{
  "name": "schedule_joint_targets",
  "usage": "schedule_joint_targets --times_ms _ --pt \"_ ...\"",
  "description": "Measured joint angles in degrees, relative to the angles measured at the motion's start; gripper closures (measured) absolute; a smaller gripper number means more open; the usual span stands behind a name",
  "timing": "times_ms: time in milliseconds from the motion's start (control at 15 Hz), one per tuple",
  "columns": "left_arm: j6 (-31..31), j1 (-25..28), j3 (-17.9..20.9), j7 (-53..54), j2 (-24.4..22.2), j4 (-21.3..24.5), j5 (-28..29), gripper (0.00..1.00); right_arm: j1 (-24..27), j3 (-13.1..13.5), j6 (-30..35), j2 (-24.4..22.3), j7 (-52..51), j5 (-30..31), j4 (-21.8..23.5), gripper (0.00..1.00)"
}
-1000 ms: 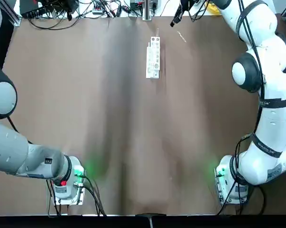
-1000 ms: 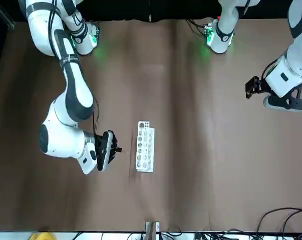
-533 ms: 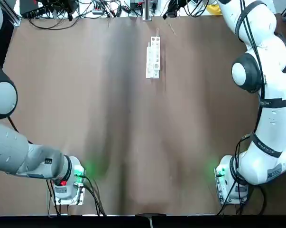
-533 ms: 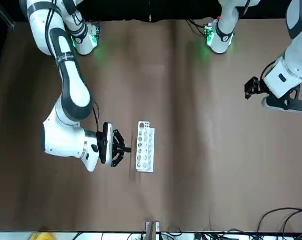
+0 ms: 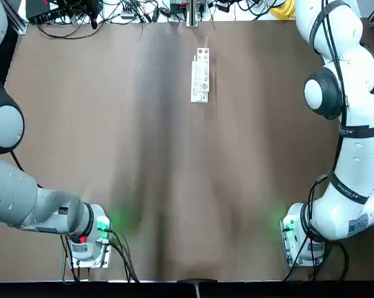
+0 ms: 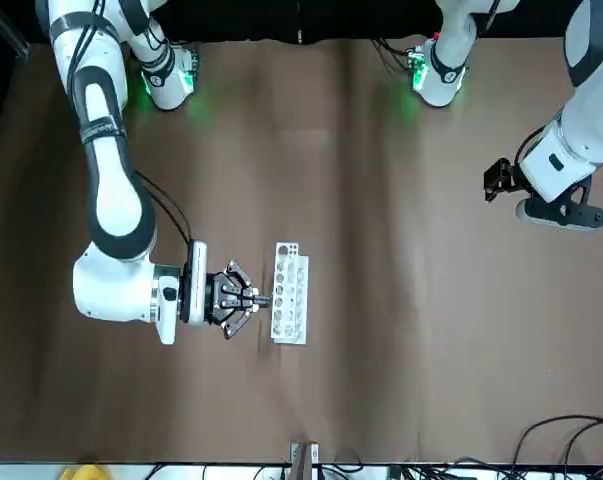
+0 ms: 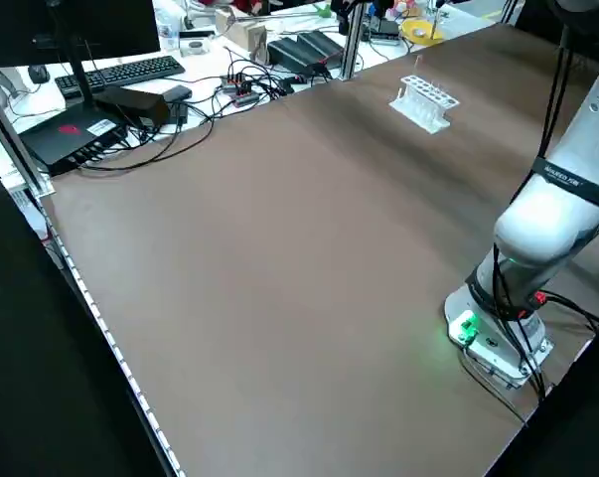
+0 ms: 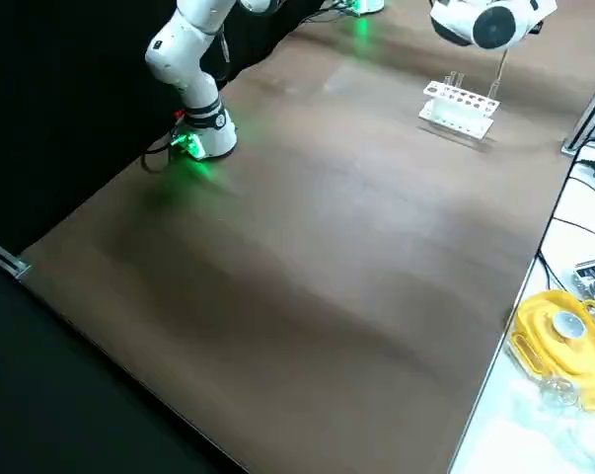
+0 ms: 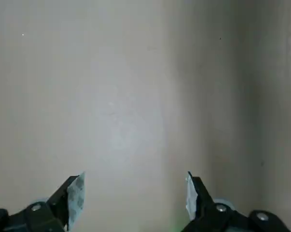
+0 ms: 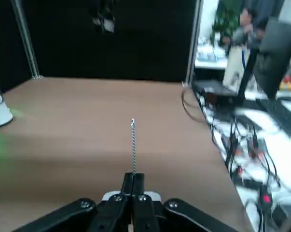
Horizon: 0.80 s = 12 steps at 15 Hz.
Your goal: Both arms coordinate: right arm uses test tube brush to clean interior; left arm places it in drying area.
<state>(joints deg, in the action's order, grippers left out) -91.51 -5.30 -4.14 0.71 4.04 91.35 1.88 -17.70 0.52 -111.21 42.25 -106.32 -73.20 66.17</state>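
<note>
The white rack of the drying area (image 6: 289,293) lies near the table's far edge and also shows as the rack (image 5: 200,76) from overhead. My right gripper (image 6: 256,298) hangs level just beside the rack's long side, pointing at it. In the right wrist view the right gripper (image 10: 133,176) is shut on the test tube brush (image 10: 133,145), whose thin twisted stem sticks straight out past the fingertips. My left gripper (image 6: 494,180) hovers far off at the robot's left side of the table. The left gripper (image 9: 133,193) is open over bare table, holding nothing.
Cables, power strips and a keyboard (image 7: 130,72) crowd the bench beyond the table's far edge. A yellow object (image 8: 558,331) sits off the table edge on the robot's right. Both arm bases (image 5: 87,239) stand at the near edge.
The right gripper has swung round and come closer to the rack, now pointing at its side with the brush. The left gripper has shifted only slightly.
</note>
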Motion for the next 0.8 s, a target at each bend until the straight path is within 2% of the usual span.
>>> schedule_joint_targets --times_ms 400,800 --pt "-0.2 0.0 0.0 0.0 0.2 0.0 0.0 0.0 0.4 -0.1 6.8 1.6 -9.7 -11.2 1.3 0.98" --pt "-1.2 0.2 0.0 0.0 0.7 0.0 0.0 0.0 0.5 -0.3 7.2 2.6 -12.7 -13.0 3.1 0.98"
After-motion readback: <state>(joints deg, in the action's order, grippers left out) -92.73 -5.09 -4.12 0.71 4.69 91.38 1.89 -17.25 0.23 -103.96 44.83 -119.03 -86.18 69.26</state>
